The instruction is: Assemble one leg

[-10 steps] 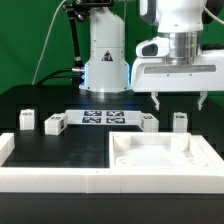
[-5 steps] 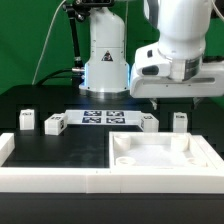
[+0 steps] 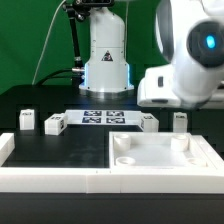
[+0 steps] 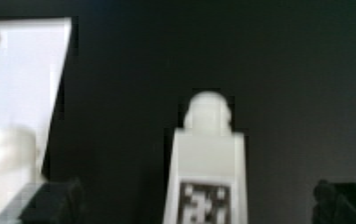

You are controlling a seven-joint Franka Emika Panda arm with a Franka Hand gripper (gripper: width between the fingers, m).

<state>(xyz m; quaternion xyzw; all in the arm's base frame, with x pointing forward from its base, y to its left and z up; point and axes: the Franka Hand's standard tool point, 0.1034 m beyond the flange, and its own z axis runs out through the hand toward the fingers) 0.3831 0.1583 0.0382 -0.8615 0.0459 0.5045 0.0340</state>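
Your pincer (image 4: 196,208) is spread wide and holds nothing. The leg (image 4: 205,150) lies on the worktop (image 4: 290,60) near the marker board (image 4: 24,80). Through the blur it looks light, stiff, slick plastic: take it across its flat sides, below the rounded tip (image 4: 205,103).

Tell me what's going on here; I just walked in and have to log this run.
The Panda arm, at the exterior view's right, is working toward fitting a leg. Its gripper is open and holds nothing. The wrist view shows one leg below it, between the spread fingertips, not yet gripped. The legs sit loose on the table, either side of the marker board, and none is on the white panel.
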